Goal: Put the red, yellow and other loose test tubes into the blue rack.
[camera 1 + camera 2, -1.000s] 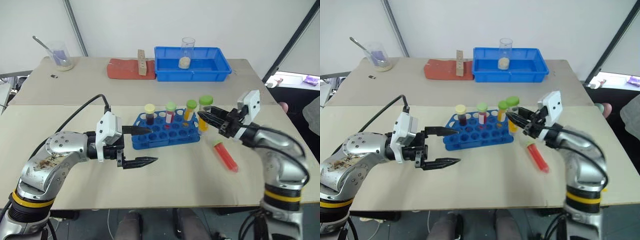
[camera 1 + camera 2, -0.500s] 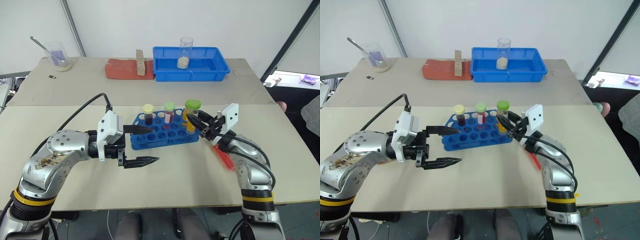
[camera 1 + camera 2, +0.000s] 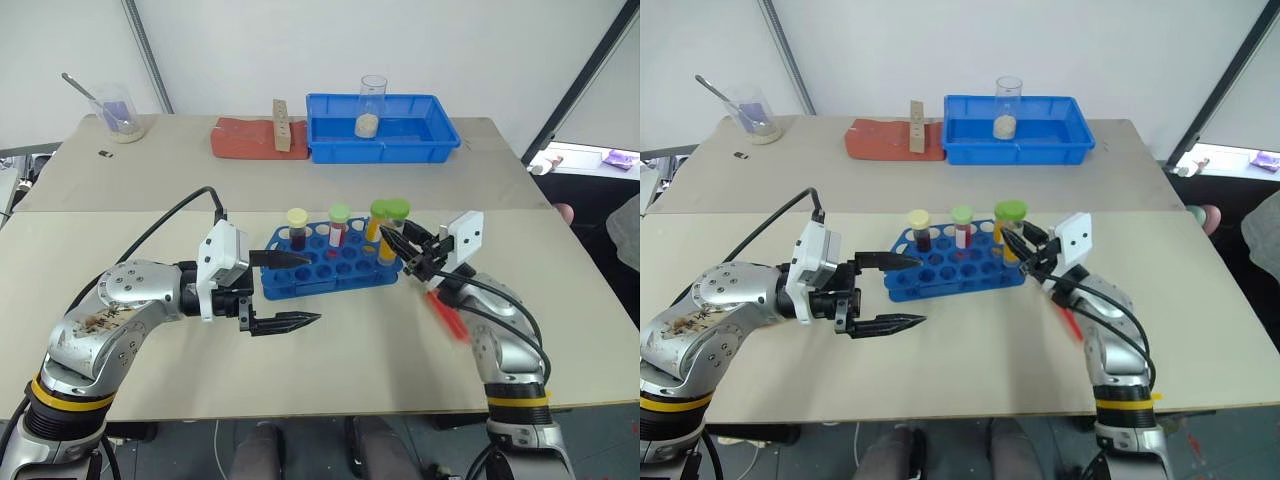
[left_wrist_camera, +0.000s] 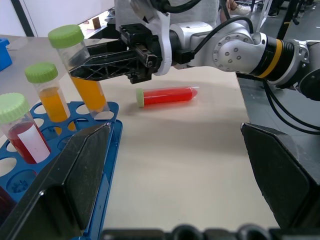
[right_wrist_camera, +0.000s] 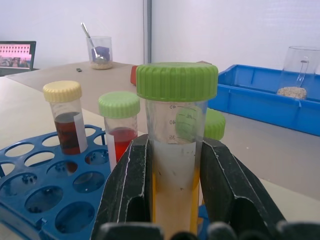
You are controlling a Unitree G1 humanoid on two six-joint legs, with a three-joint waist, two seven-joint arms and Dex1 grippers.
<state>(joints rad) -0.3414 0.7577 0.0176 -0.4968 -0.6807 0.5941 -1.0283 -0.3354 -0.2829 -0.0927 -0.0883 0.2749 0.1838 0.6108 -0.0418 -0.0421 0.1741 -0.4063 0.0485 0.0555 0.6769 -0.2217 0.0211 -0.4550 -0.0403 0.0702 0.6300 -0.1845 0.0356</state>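
Yellow tube (image 5: 176,150), green-capped and pinched between the right hand's (image 3: 400,243) fingers, has come down from above the blue rack's (image 3: 330,266) right end over the last second and now hangs tilted at that corner, beside three tubes already standing in holes. It looks nearly seated, so release seems close. The left hand (image 3: 282,291) waits spread wide beside the rack's other end, while the red tube (image 4: 166,95) lies loose on the tabletop (image 3: 350,370), next to collect.
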